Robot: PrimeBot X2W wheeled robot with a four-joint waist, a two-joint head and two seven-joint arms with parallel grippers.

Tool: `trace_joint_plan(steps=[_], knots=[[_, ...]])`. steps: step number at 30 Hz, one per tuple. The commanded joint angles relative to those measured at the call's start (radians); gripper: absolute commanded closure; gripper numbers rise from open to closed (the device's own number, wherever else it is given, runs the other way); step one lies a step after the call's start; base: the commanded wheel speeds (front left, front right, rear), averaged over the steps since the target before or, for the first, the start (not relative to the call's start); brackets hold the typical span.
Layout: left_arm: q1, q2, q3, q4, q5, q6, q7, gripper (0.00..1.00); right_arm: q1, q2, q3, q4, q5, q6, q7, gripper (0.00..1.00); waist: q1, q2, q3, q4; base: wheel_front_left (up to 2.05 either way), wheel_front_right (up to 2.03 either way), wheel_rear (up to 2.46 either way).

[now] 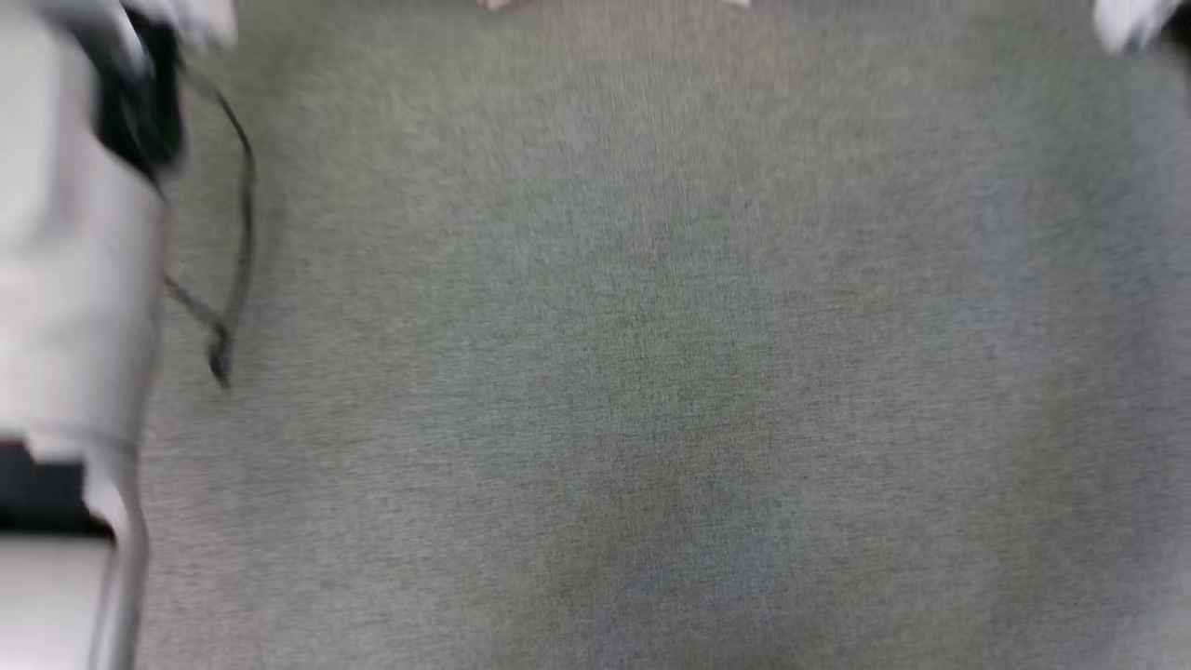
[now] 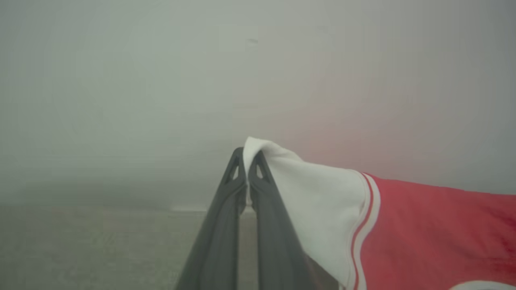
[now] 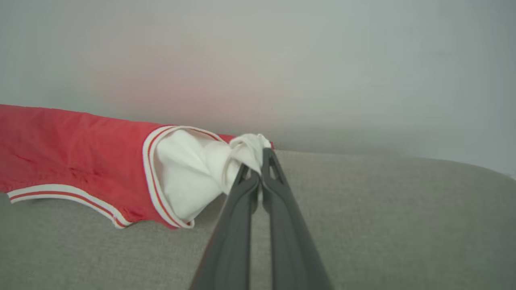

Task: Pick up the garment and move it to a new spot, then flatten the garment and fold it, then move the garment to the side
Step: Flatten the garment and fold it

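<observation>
The grey fabric surface (image 1: 651,372) spreads wide and bare below my head, blurred in that view. In my right wrist view it runs back to a pale wall (image 3: 363,60), and its far edge (image 3: 475,169) curves away on that side.

The garment (image 3: 72,153) hangs stretched between my two arms, its red body lifted along the top. From the right wrist its lower striped hem looks to brush the surface, though I cannot tell whether it truly touches.

My left forearm (image 1: 74,279) stands at the left of the head view.

My left tool (image 2: 246,161) is clamped on the tip of one white sleeve (image 2: 318,193). My right tool (image 3: 256,165) is pinched on the bunched end of the other sleeve (image 3: 189,173).

I judge this to be the carrying step, with laying out and flattening to come. The next move calls for both arms travelling together, keeping the cloth taut and level. Then I lower it onto the open middle, short of that curved edge.

A thin dark cable (image 1: 237,233) loops beside my left arm. It should stay clear of the cloth.
</observation>
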Motion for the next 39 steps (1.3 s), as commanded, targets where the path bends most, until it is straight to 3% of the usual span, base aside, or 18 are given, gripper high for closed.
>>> trace_joint_plan(steps=[1,7,11,16,20,26,30,33,37,38,39], knots=[[0.044,0.004,0.007,-0.003,-0.005,-0.004,-0.008,1.00,0.039,-0.015,0.007,-0.010,0.013,0.000,-0.007,1.00,-0.0001,0.0000,-0.065,0.016,0.00,0.00,0.00],[0.347,0.000,0.052,-0.104,-0.051,-0.002,-0.023,1.00,0.299,-0.065,0.059,-0.102,0.083,0.000,-0.017,1.00,-0.0001,0.0000,-0.222,0.033,0.00,0.00,0.00],[0.569,0.002,0.078,-0.230,-0.069,0.026,-0.024,1.00,0.470,-0.099,0.051,-0.187,0.112,0.000,-0.013,1.00,-0.0001,0.0000,-0.307,0.044,0.00,0.00,0.00],[0.829,0.027,0.088,-0.441,-0.074,0.098,0.007,1.00,0.668,-0.132,-0.004,-0.312,0.119,0.000,0.034,1.00,-0.0001,0.0000,-0.379,0.056,0.00,0.00,0.00],[1.026,0.064,0.094,-0.648,-0.071,0.184,0.093,1.00,0.835,-0.129,-0.082,-0.432,0.090,0.000,0.104,1.00,-0.0001,0.0000,-0.419,0.057,0.00,0.00,0.00],[1.275,0.138,0.088,-0.958,-0.051,0.313,0.259,1.00,1.091,-0.072,-0.258,-0.651,-0.003,0.000,0.260,1.00,-0.0001,0.0000,-0.440,0.063,0.00,0.00,0.00],[1.425,0.165,0.103,-1.089,-0.060,0.397,0.350,1.00,1.255,0.018,-0.373,-0.775,-0.090,0.000,0.387,1.00,-0.0001,0.0000,-0.452,0.062,0.00,0.00,0.00],[1.511,0.171,0.092,-1.125,-0.060,0.432,0.390,1.00,1.355,0.099,-0.433,-0.826,-0.129,0.000,0.474,1.00,-0.0001,0.0000,-0.457,0.067,0.00,0.00,0.00],[1.548,0.135,0.063,-1.105,-0.077,0.433,0.394,1.00,1.423,0.165,-0.468,-0.843,-0.176,0.000,0.520,1.00,-0.0001,0.0000,-0.460,0.071,0.00,0.00,0.00],[1.547,0.130,0.055,-1.093,-0.074,0.428,0.385,1.00,1.431,0.182,-0.468,-0.837,-0.171,0.000,0.527,0.82,-0.0001,0.0000,-0.460,0.072,0.00,0.00,0.00],[1.540,0.123,0.049,-1.085,-0.073,0.422,0.378,1.00,1.427,0.192,-0.465,-0.837,-0.168,0.000,0.522,0.00,-0.0001,0.0000,-0.461,0.072,0.00,0.00,0.00]])
